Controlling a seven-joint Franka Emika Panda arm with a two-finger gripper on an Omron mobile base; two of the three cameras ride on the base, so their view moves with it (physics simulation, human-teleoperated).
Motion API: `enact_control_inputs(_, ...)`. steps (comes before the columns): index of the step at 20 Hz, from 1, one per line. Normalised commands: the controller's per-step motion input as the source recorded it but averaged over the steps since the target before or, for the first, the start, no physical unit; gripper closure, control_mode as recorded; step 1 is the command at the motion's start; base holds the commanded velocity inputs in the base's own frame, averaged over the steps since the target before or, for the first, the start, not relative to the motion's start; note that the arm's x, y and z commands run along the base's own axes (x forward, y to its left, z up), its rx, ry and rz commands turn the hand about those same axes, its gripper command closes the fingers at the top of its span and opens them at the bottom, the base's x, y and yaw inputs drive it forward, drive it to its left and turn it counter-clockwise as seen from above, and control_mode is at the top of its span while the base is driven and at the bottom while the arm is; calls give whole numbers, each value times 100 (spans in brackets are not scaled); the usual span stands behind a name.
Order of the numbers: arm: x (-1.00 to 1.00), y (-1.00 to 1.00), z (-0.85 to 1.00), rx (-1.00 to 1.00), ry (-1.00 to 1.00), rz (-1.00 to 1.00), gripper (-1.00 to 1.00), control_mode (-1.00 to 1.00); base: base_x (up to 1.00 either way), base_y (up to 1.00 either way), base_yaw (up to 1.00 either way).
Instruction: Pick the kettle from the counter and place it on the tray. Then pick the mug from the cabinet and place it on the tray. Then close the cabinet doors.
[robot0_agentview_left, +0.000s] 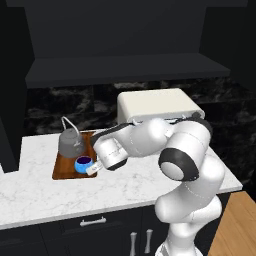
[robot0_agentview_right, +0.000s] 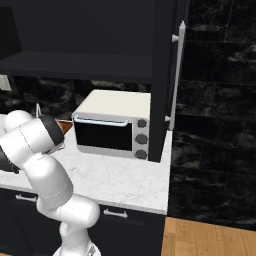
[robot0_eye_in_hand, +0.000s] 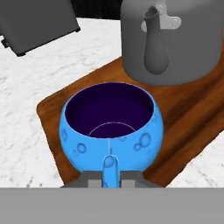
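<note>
The gripper (robot0_eye_in_hand: 110, 177) was closed on the handle of the mug (robot0_eye_in_hand: 111, 127), at the bottom centre of the hand view. The mug sat over the tray (robot0_eye_in_hand: 183, 118), just below the kettle (robot0_eye_in_hand: 170, 39), which stood on the tray at the upper right of that frame. In the left base view, mug (robot0_agentview_left: 83, 163) and kettle (robot0_agentview_left: 70, 142) lay at centre left, on the tray (robot0_agentview_left: 62, 170) upon the counter (robot0_agentview_left: 125, 185).

Risks, as judged:
- Whether the mug base rested on the tray could not be confirmed; release from a height could tip it.
- The mug sat near the tray's edge and near the kettle spout; a sideways withdrawal could drag it off or knock the kettle.

Obscured: the arm hid much of the tray in the right base view. One cabinet door (robot0_agentview_right: 162, 75) was visible there, standing open; the other could not be made out.
</note>
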Motion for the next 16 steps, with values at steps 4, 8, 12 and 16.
enact_control_inputs(4, 2, 9, -5, -1, -5, -3, 100, -100, 0, 0, 0)
enact_control_inputs(8, 0, 4, 0, 0, -1, -9, -100, -100, 0, 0, 0)
enact_control_inputs(12, 0, 0, 1, 0, 0, -19, -100, -100, 0, 0, 0)
enact_control_inputs(16, 0, 0, 24, 0, 0, -18, -100, -100, 0, 0, 0)
